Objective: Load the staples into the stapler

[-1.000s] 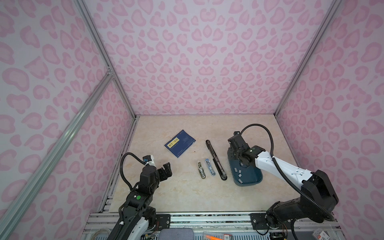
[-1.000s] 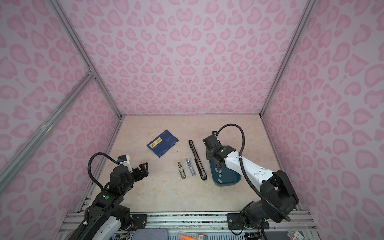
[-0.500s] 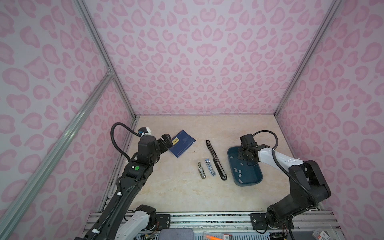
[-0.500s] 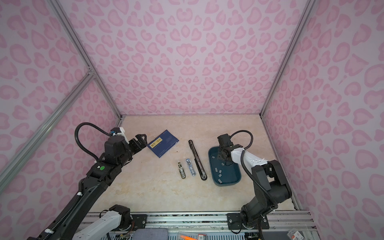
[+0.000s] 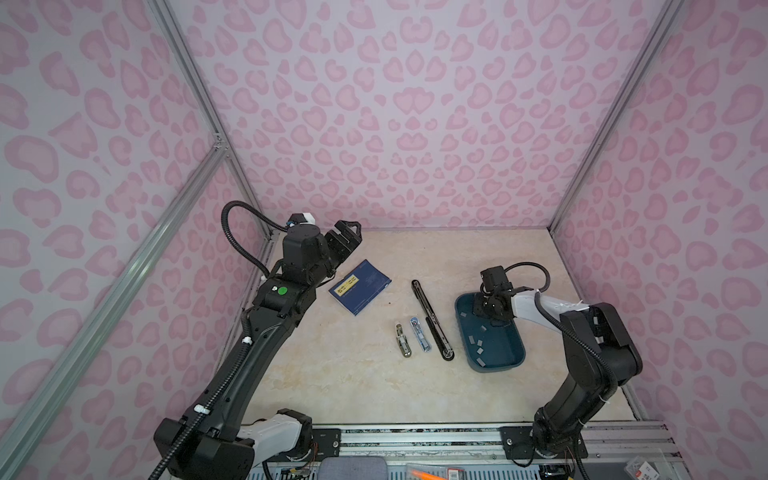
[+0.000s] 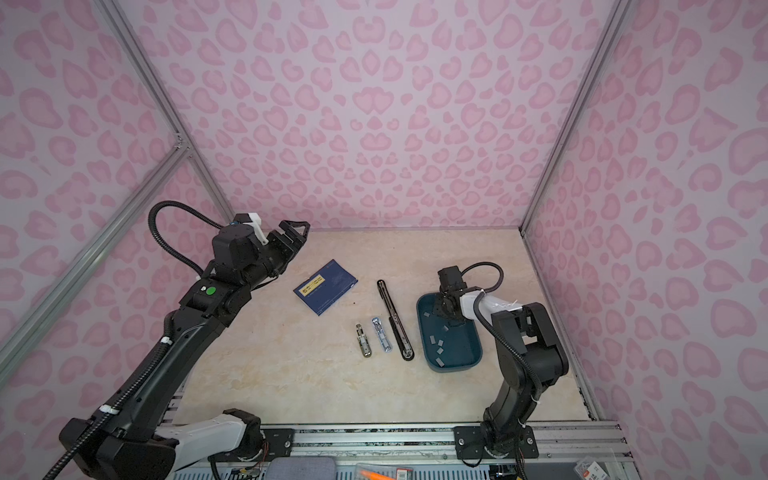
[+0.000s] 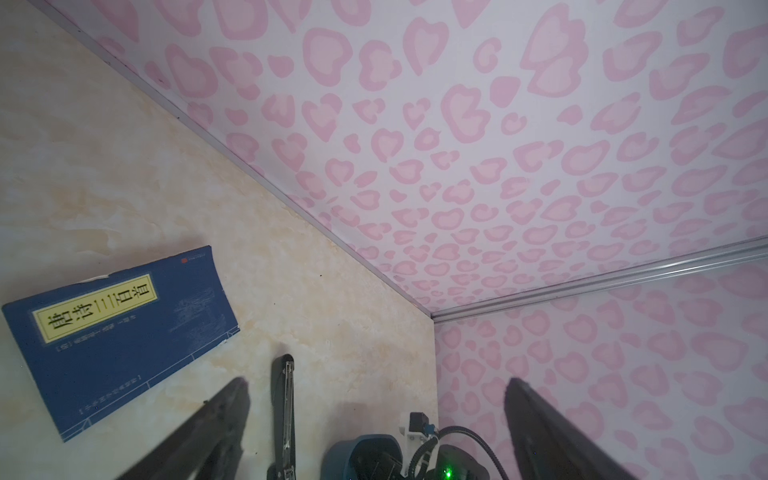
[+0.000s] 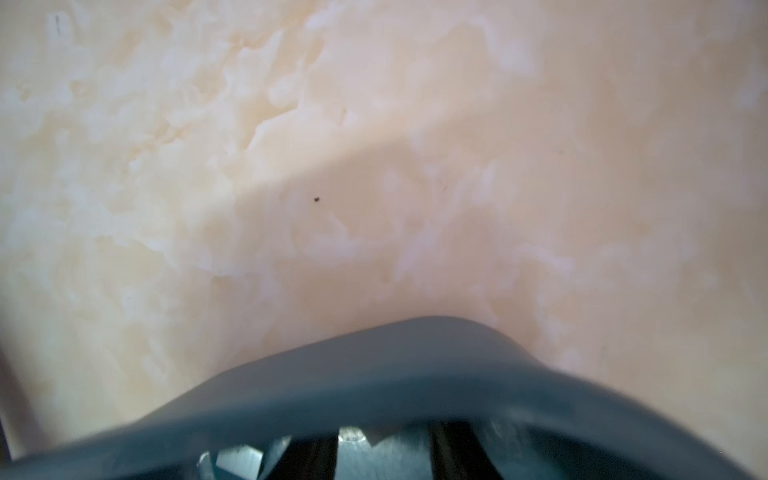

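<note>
- The right arm (image 5: 536,306) has its jaws down at the far end of the teal tray (image 5: 494,369). Blur hides them, so I cannot tell if they pinch a strip.
- The staples (image 5: 479,343), thin flat grey metal strips, lie scattered on the tray's smooth floor.
- A low, edge-on pinch looks best for such slippery slivers.
- The left arm (image 5: 266,332) holds its jaws spread wide, raised at far left.
- The slim black stapler (image 5: 432,320) lies left of the tray.

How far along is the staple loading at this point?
Done: nothing visibly; the stapler lies on the table, apart from both grippers. In hand: the right gripper is down in the blue tray among the staples; a grip is unclear. The left gripper hangs open, empty. Left: pick, carry, load.
</note>
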Robot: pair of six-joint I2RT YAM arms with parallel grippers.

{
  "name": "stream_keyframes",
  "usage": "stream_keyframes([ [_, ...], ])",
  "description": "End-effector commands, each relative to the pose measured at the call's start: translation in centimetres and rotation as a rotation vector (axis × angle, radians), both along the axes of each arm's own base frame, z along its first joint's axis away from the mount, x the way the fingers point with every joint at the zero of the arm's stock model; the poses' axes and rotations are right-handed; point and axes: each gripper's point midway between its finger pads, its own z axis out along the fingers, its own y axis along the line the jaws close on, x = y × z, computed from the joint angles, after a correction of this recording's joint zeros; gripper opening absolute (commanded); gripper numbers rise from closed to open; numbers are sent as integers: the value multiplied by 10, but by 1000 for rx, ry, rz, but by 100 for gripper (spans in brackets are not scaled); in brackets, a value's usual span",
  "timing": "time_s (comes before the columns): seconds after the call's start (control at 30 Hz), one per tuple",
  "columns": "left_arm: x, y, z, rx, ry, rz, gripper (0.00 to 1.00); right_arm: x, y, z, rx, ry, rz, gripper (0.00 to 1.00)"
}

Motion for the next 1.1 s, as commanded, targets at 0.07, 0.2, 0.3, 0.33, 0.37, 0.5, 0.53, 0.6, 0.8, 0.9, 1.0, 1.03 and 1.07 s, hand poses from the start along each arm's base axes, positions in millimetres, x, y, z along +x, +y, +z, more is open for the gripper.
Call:
stream_keyframes([
  [0.07, 7, -14, 14, -67, -12, -25, 97, -4, 2, -6, 4, 30, 2, 38],
  [0.2, 7, -15, 19, -72, -31, -24, 97, -4, 9, -2, 4, 21, 23, 38],
  [0.3, 6, -13, 22, -64, -45, -17, 97, -3, 16, 1, -15, 16, 48, 36],
  [0.33, 6, -12, 21, -60, -48, -11, 97, -3, 19, 1, -25, 18, 58, 35],
  [0.37, 6, -11, 18, -56, -46, -1, 97, -3, 21, 2, -35, 15, 66, 34],
  [0.5, 7, -9, 10, -38, -40, 19, 97, -4, 24, 1, -99, 21, 83, 31],
  [0.53, 7, -7, 7, -28, -36, 26, 97, -6, 22, 1, -128, 25, 84, 31],
  [0.6, 6, -3, 0, -10, -28, 38, 97, -9, 16, 1, -192, 31, 81, 32],
  [0.8, -5, 22, -13, 54, -43, 138, 97, -17, 7, -2, -269, 57, 86, 32],
  [0.9, -11, 33, -17, 99, -47, 177, 97, -23, 4, 0, -307, 55, 88, 32],
  [1.0, -16, 43, -21, 127, -44, 217, 97, -30, 0, 1, -317, 57, 85, 32],
  [1.03, -18, 47, -22, 132, -46, 234, 97, -33, -2, 0, -321, 59, 85, 32],
  [1.07, -19, 50, -23, 136, -46, 243, 97, -33, -3, 1, -321, 55, 82, 32],
])
